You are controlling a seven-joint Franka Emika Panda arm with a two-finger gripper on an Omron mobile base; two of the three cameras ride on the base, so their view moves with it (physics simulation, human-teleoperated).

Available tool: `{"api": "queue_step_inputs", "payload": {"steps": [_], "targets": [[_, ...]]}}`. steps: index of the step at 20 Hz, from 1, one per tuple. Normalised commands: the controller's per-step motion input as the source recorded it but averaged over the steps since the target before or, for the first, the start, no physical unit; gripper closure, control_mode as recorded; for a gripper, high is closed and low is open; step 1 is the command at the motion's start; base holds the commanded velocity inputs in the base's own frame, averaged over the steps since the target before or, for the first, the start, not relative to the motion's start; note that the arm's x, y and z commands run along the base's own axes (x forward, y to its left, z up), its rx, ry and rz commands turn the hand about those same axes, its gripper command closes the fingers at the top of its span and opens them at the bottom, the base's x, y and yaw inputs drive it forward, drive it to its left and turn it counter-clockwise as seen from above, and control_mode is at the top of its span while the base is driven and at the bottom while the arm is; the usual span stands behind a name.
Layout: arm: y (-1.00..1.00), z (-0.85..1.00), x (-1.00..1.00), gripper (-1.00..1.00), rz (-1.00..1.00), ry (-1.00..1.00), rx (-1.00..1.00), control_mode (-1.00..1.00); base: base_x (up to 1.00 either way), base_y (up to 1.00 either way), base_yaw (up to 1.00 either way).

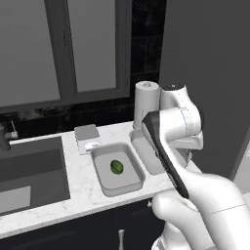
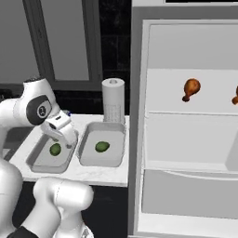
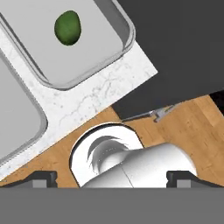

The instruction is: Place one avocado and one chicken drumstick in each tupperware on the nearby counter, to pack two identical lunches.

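While both avocados already lie in their containers, the drumsticks remain on the fridge shelf, so I judge the step in hand to be the reach for the first drumstick.

Status. My gripper [image 2: 69,142] stands with its fingers wide apart and holds nothing; it hangs over the inner edge of the left tupperware [image 2: 35,160]. In the right base view, one avocado [image 2: 55,149] rests in that container at about 8 o'clock from the paper towel roll [image 2: 113,100]. The second avocado [image 2: 102,147] rests in the right tupperware [image 2: 90,160] at about 6 o'clock from the roll. Both containers sit side by side on the counter [image 2: 100,175].

Targets. One chicken drumstick [image 2: 190,88] lies on the upper fridge shelf [image 2: 167,104], at about 2 o'clock from the containers. A second drumstick [image 2: 235,96] shows at the right frame edge on the same shelf, partly cut off.

Procedure, as I judge it:
1. Raise the hand clear of the tupperware rims before swinging toward 2 o'clock.
2. Keep the fingers spread during the approach.
3. Align the jaws across the bulbous meaty end, not the thin bone end, which would likely slip.
4. Enter the shelf level, avoiding the shelf above.
5. Close only once the meat sits squarely between the pads.
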Motion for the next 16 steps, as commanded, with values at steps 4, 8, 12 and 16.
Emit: {"api": "queue_step_inputs", "payload": {"steps": [4, 8, 12, 16], "targets": [[0.0, 0.0, 0.0, -1.0, 0.0, 0.0, 0.0, 1.0, -1.0, -0.69, 0.17], [0.0, 0.0, 0.0, -1.0, 0.0, 0.0, 0.0, 1.0, -0.91, -1.0, 0.03], [0.0, 0.0, 0.0, -1.0, 0.0, 0.0, 0.0, 1.0, -0.3, -1.0, 0.0], [0.0, 0.0, 0.0, -1.0, 0.0, 0.0, 0.0, 1.0, 0.02, -1.0, 0.0]]}}
